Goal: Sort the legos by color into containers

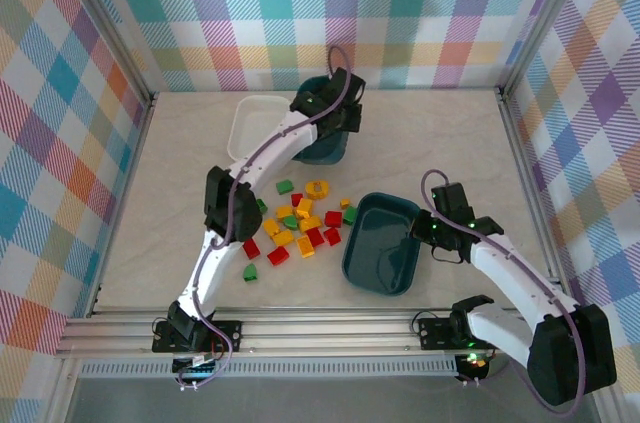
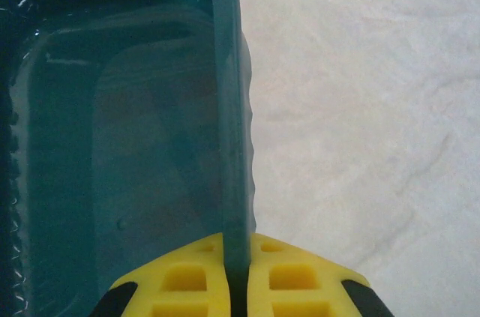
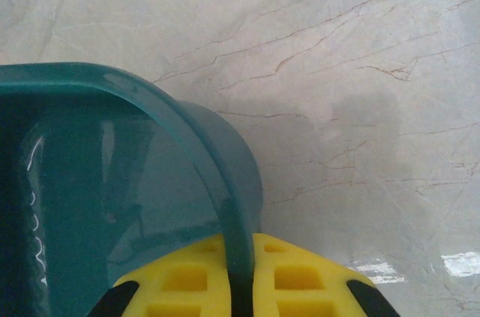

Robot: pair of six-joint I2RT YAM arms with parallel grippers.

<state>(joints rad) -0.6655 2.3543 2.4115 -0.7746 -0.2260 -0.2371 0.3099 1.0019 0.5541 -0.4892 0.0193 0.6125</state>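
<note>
At the near edge of the marbled table (image 1: 150, 243), the right arm reaches in toward 11 o'clock. The right gripper (image 3: 240, 276) is clamped on the rim of the near teal tray (image 1: 380, 243). Its yellow pads (image 3: 184, 279) are pressed together on either side of the thin wall at a rounded corner. In the top view this grip sits at the tray's 2 o'clock corner. The tray rests flat on the table, at about 4 o'clock from the table's centre.

Just beside that tray, at its 9 o'clock, the legos (image 1: 300, 223) lie loose on the table in one scattered cluster. Red, yellow and green bricks are mixed, many of them touching. A green brick (image 1: 249, 273) lies nearest, at the cluster's 7 o'clock edge, with a red brick (image 1: 278, 255) just beside it. A yellow ring (image 1: 317, 187) lies at the far, 12 o'clock edge, with another green brick (image 1: 285, 186) near it at 9 o'clock.

The left arm stretches from its base up past the cluster's 9 o'clock side and on toward 1 o'clock.

Farther back, a white tray (image 1: 252, 128) sits at 11 o'clock from the cluster. The far teal tray (image 1: 322, 150) is right next to it at 12 o'clock. Whether the two touch is hidden by the arm.

The left gripper (image 2: 238, 276) is closed on this far tray's wall. The thin teal edge runs straight up between its yellow pads (image 2: 184, 279), with the tray's inside at 9 o'clock and bare table at 3 o'clock.
</note>
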